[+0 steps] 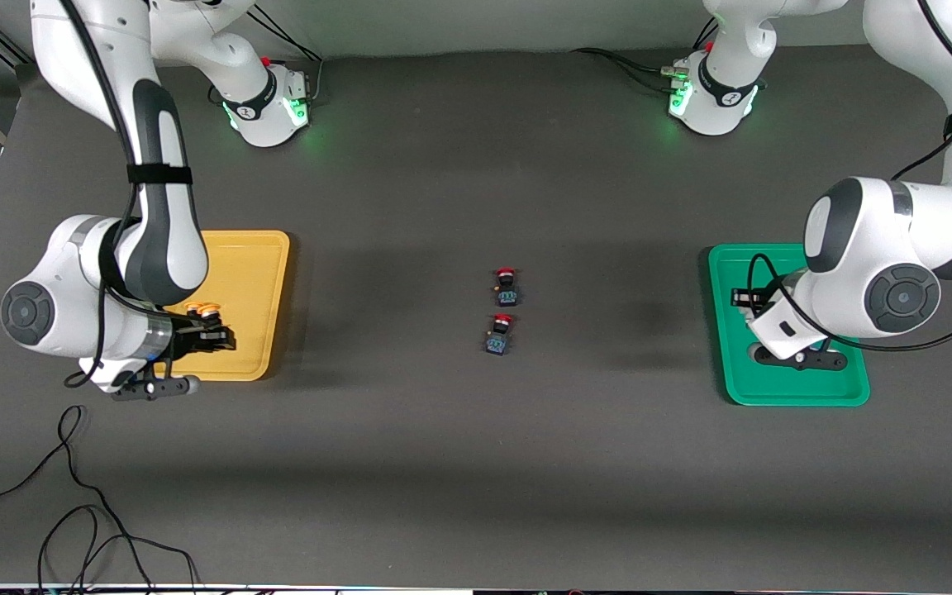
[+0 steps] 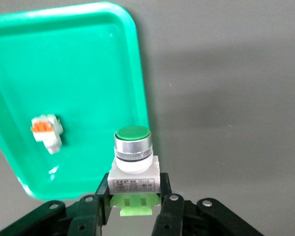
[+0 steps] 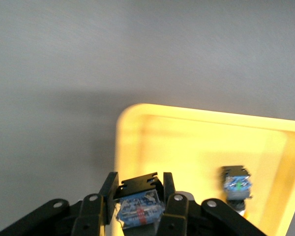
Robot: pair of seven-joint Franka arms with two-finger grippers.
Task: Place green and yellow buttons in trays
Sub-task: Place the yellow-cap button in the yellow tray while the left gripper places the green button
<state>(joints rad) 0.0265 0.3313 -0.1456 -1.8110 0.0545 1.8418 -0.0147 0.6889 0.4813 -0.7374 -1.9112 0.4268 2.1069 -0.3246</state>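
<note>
Left gripper point(image 2: 132, 209) clamps the green button point(image 2: 132, 147) over the green tray point(image 1: 798, 395), right gripper point(image 3: 137, 204) grips a yellow button point(image 3: 139, 209) over the yellow tray point(image 1: 265, 273), both apparently for sorting by colour; each tray already holds one, red buttons point(image 1: 506, 287) at six o'clock from the bases.

Right arm hides part of the yellow tray point(image 1: 257, 281).

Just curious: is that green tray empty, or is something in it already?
Not empty: the green tray holds a white-bodied button with an orange face, lying on its side.
</note>
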